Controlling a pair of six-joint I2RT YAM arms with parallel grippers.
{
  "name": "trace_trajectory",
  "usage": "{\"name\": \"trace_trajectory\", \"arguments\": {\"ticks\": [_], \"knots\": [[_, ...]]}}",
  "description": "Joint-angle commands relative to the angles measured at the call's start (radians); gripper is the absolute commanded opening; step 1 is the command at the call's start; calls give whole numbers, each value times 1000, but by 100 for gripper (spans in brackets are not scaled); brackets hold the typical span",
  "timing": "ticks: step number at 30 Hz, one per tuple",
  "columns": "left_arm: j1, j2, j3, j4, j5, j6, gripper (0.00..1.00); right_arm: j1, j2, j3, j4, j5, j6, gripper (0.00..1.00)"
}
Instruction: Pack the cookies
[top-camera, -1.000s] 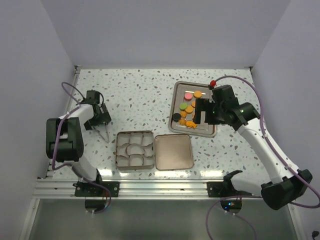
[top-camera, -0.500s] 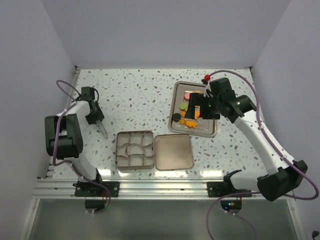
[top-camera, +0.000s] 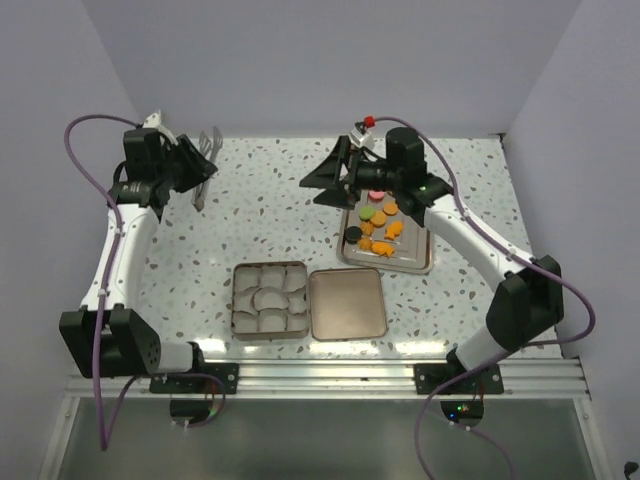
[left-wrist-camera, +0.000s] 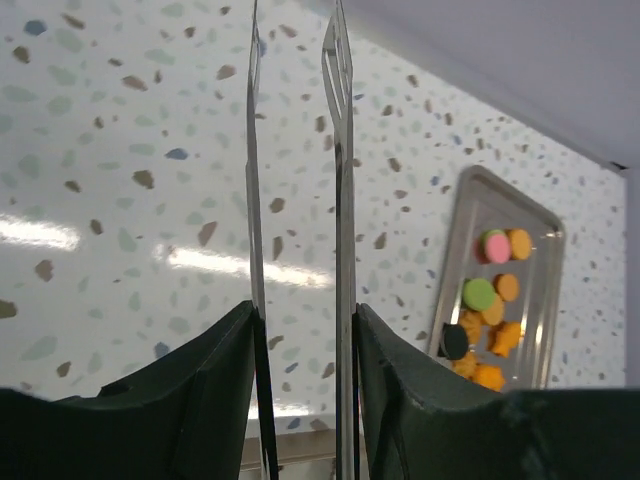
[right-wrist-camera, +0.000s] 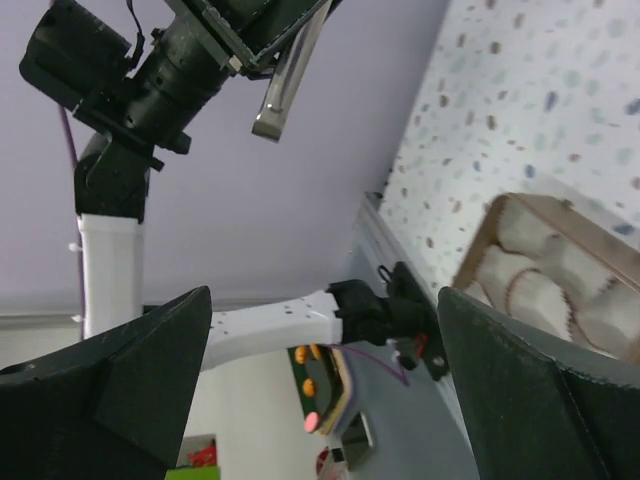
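Note:
The cookies, mostly orange with a pink, a green and a black one, lie on a metal tray at the right; they also show in the left wrist view. My left gripper is raised at the back left, shut on thin metal tongs whose two blades point away. My right gripper hangs open above the table left of the tray, empty, aimed at the left arm.
A square tin lined with white paper cups sits at the front middle, its lid lying beside it on the right. The tin also appears in the right wrist view. Walls close in the back and both sides.
My left gripper closed on the tongs and lifted them from the table to the back left. My right arm rose from over the tray and swung left.

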Motion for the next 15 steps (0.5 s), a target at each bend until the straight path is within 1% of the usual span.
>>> {"name": "trace_trajectory", "arguments": {"ticks": [1,4,5,8,9,12,13,14,15], "knots": [[-35,-55,88,48,120,-101,47,73,48,88,312,-103,226,99],[-35,-95,113,102,185,-171,44,121,96,74,501,-48,376,99],[-35,-106,113,140,215,-188,44,130,119,53,620,-28,466,99],[-35,-152,96,203,231,-262,43,170,165,45,783,38,600,99],[-35,-161,90,215,231,-280,43,193,197,56,837,55,613,99],[-37,-195,52,283,255,-377,40,237,246,114,833,75,604,99],[-35,-212,33,319,274,-449,40,248,261,129,831,84,597,99],[-35,-219,3,385,303,-484,39,257,275,160,828,89,591,99],[-35,-227,-13,411,314,-518,38,271,306,175,825,92,590,99]]}}
